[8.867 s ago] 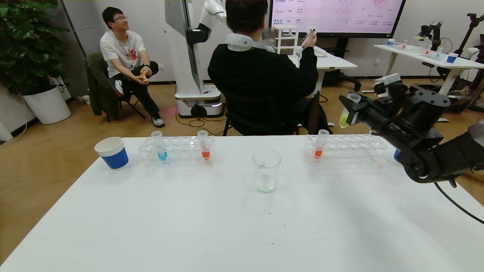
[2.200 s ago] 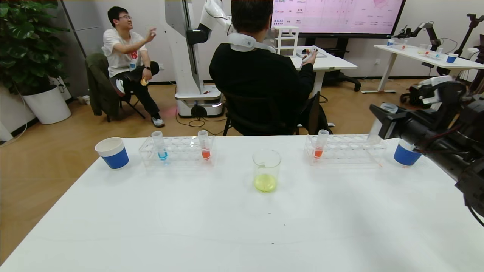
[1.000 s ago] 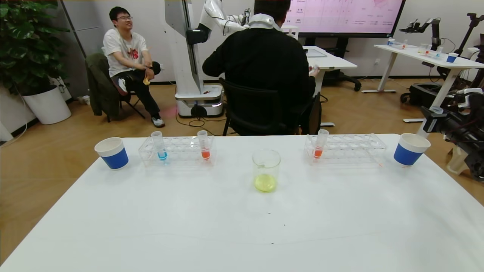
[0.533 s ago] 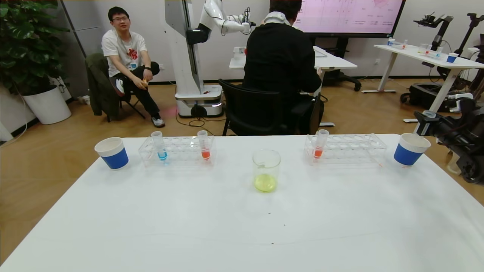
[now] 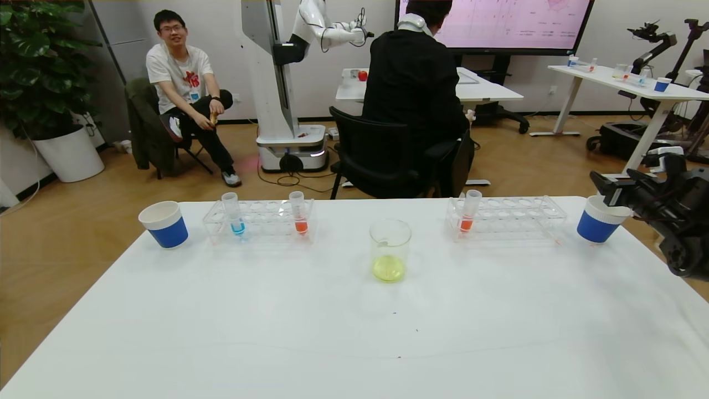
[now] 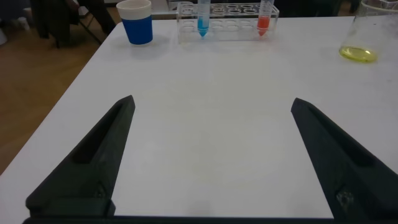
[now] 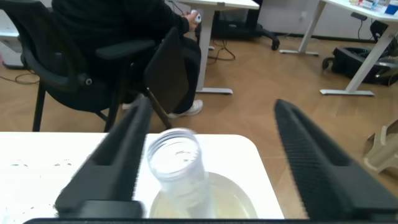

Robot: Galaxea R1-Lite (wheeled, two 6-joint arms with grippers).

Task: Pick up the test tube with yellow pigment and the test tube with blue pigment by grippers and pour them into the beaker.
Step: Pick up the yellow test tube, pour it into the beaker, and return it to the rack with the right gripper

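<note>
The beaker (image 5: 390, 250) stands mid-table with yellow liquid in its bottom; it also shows in the left wrist view (image 6: 359, 38). The test tube with blue pigment (image 5: 235, 214) stands in the left rack (image 5: 260, 220) and shows in the left wrist view (image 6: 203, 17). My right gripper (image 5: 602, 187) hovers over the right blue paper cup (image 5: 600, 220). In the right wrist view that gripper (image 7: 211, 106) is open, and the test tube from the yellow pigment (image 7: 178, 167), now clear and empty, sits between the fingers with its lower end in the cup (image 7: 239, 200). My left gripper (image 6: 212, 102) is open and empty over the near table.
Orange-red tubes stand in the left rack (image 5: 299, 214) and the right rack (image 5: 469, 210). A second blue paper cup (image 5: 164, 223) stands at the far left. The white table (image 5: 332, 332) ends just right of the right cup. People and other robots are behind the table.
The right gripper came left and down over the right cup and opened. The empty tube left its fingers and now drops into the cup.
</note>
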